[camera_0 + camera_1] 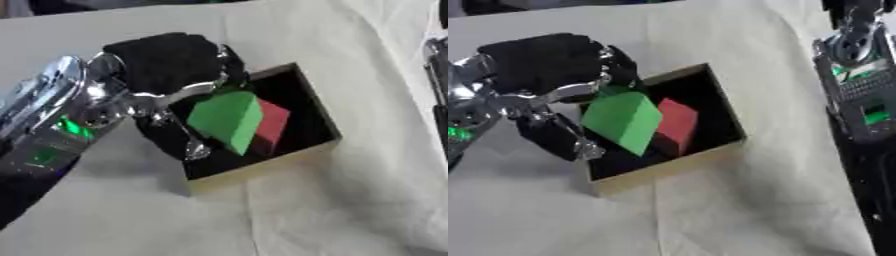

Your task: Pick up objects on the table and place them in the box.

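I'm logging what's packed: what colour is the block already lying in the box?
Red, beside the green block the left hand holds; clearest in the right eye view.

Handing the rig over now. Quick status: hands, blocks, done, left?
Left hand: over the box's left side, fingers curled round the green block, which is tilted above the box interior, not released.
Right hand: partly visible at the top right corner; the right arm shows at the right edge.
Done: red block lies in the box.
Left: release green into the box, withdraw. No other loose objects show on the cloth.
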